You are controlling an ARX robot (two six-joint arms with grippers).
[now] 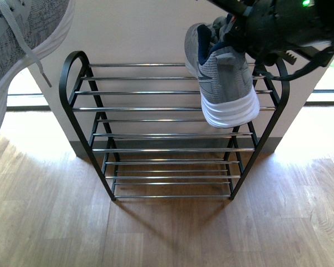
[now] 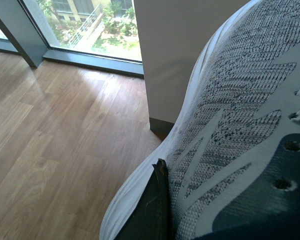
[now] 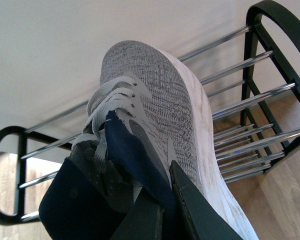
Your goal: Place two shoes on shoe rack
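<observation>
The shoe rack (image 1: 156, 109) stands on the wooden floor against a white wall, black-framed with chrome rods. My right gripper (image 1: 236, 30) is shut on the navy collar of a grey knit sneaker (image 1: 225, 83), which hangs heel-down over the right part of the top tier. In the right wrist view the gripper (image 3: 162, 182) pinches the collar of that sneaker (image 3: 160, 100), toe toward the wall, above the rack rods (image 3: 235, 66). A second grey sneaker (image 1: 16, 39) fills the top left corner, lace dangling. The left gripper (image 2: 162, 172) is shut on this sneaker (image 2: 230, 115), one dark finger (image 2: 150, 210) against its side.
The white wall column (image 1: 145, 33) rises behind the rack, with bright floor-level windows (image 1: 25, 89) on both sides. Light wood floor (image 1: 167, 233) spreads in front. A grey window frame post (image 2: 17, 30) shows in the left wrist view.
</observation>
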